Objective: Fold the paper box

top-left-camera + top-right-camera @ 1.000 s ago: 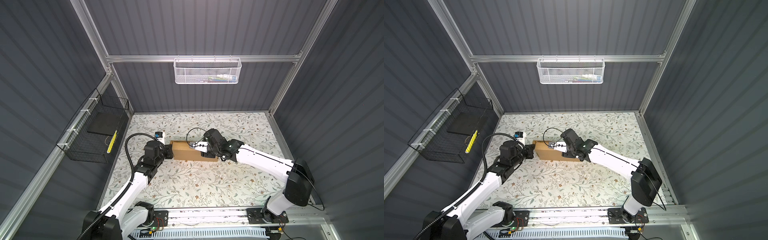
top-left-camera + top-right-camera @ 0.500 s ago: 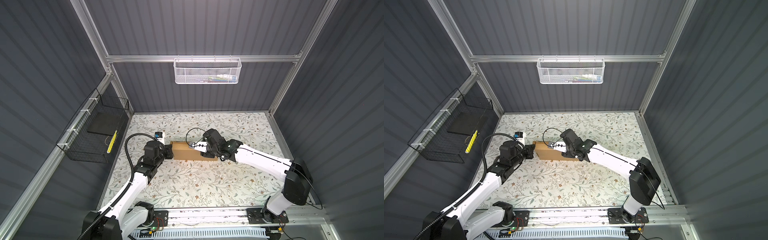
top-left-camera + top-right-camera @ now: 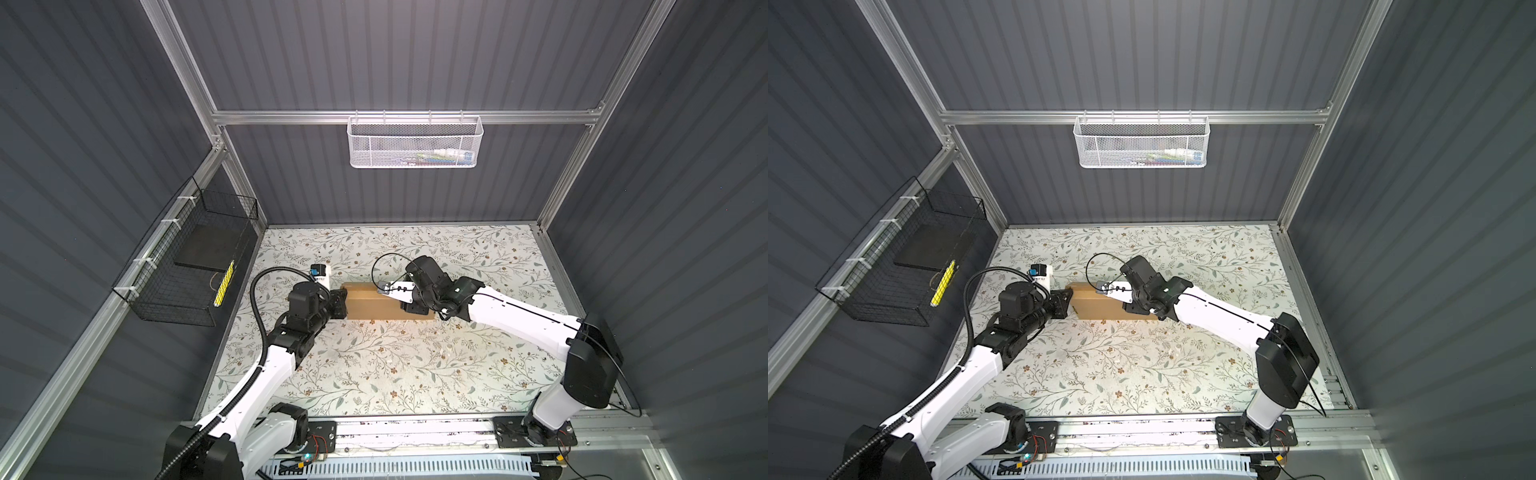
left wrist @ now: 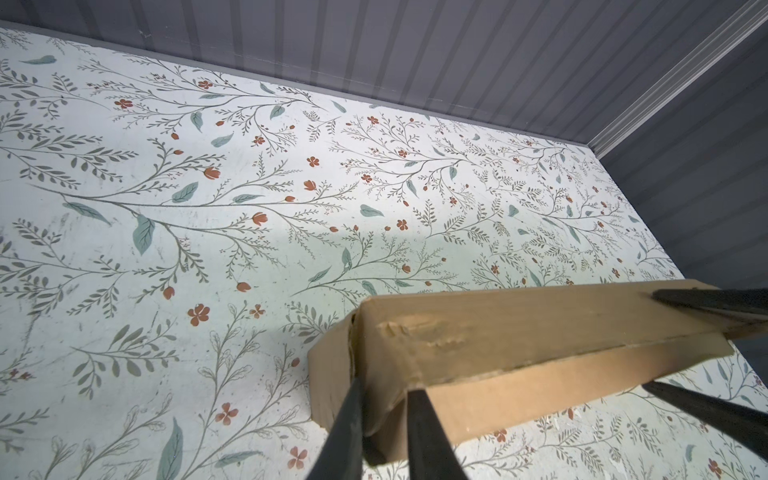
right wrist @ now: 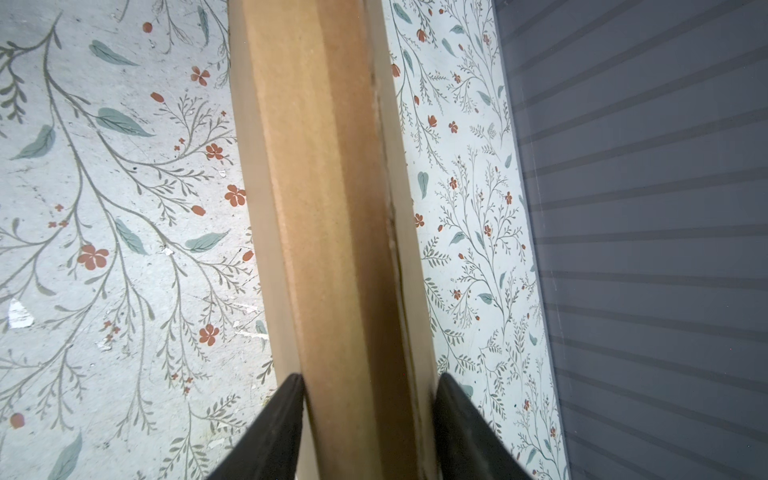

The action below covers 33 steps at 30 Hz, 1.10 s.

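The paper box (image 3: 374,305) (image 3: 1096,306) is a closed brown cardboard shape held up above the floral table by my right gripper, long side left to right in both top views. My left gripper (image 3: 341,303) (image 3: 1068,302) sits at its left end. In the left wrist view the left gripper (image 4: 386,388) has its jaws slightly apart astride the box's (image 4: 498,332) near corner. My right gripper (image 3: 409,309) (image 3: 1129,307) covers the right end. In the right wrist view the right gripper (image 5: 369,376) straddles the box (image 5: 332,208), one finger pressed on each long side.
The floral table (image 3: 374,374) is walled by grey panels on three sides. A white mesh basket (image 3: 415,141) hangs on the back wall. A black wire basket (image 3: 187,266) on the left wall holds a black flat slab (image 3: 203,249).
The left jaws have parted a little at the box's corner. The right jaws have narrowed onto the box's sides. Both arms and the box have barely shifted.
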Motion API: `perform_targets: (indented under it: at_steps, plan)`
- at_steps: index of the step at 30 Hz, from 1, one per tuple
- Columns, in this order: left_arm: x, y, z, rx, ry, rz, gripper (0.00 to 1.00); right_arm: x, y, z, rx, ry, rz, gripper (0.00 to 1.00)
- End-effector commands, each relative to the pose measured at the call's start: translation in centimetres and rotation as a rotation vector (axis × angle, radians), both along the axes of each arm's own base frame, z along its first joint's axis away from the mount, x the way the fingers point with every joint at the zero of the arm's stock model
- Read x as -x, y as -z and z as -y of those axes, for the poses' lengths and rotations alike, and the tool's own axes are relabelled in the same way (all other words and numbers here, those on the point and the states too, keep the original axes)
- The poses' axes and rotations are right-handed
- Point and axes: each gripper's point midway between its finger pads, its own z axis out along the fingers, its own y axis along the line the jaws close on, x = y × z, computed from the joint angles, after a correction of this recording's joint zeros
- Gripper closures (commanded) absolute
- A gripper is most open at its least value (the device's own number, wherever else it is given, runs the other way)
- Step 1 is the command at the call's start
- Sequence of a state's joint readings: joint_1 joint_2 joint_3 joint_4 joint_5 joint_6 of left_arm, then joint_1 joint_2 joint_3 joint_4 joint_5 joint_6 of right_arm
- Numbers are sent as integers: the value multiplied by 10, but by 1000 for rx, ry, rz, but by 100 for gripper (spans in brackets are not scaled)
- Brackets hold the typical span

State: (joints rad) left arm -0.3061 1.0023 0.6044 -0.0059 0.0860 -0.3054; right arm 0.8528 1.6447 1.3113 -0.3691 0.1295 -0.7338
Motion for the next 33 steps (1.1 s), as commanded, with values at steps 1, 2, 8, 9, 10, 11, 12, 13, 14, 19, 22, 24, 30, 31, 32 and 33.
perform_targets:
  at_steps: [1, 2, 8, 9, 10, 11, 12, 13, 14, 19, 22, 24, 30, 31, 32, 33]
  plan:
    - [16, 16, 2, -22, 38, -70, 75, -1, 1, -5, -20, 4, -31, 49]
    - [17, 15, 2, -18, 41, -70, 74, -1, 1, -5, -20, 3, -31, 49]
    - [27, 0, 9, 34, 82, -54, 72, -3, 2, -5, -19, 8, -33, 51]
    - [28, -3, 9, 37, 86, -54, 72, -3, 2, -5, -19, 10, -33, 51]
    - [30, -5, 10, 39, 89, -54, 71, -3, 2, -5, -19, 11, -34, 51]
    - [32, -7, 10, 41, 91, -56, 71, -3, 2, -4, -21, 13, -33, 51]
    - [33, -10, 10, 41, 94, -53, 70, -3, 2, -5, -21, 11, -36, 51]
    - [34, -12, 10, 43, 98, -52, 69, -3, 2, -5, -22, 11, -36, 52]
    - [35, -14, 10, 45, 102, -51, 68, -4, 2, -5, -22, 12, -36, 52]
    - [38, -31, 8, 61, 94, -25, 65, -4, 2, -5, -24, 12, -37, 53]
    - [36, -43, 4, 65, 61, -9, 63, -4, 2, -5, -25, 12, -40, 53]
    - [33, -55, 5, 79, 59, 2, 61, -4, 2, -4, -27, 13, -42, 53]
    - [18, -76, 9, 90, 53, -1, 53, -3, 3, -4, -30, 14, -47, 54]
    - [14, -76, 9, 95, 47, -11, 52, -2, 3, -3, -30, 13, -48, 55]
    - [11, -76, 10, 100, 46, -19, 52, -2, 4, -4, -29, 12, -49, 55]
    - [9, -75, 10, 103, 42, -28, 52, -2, 4, -4, -28, 11, -49, 55]
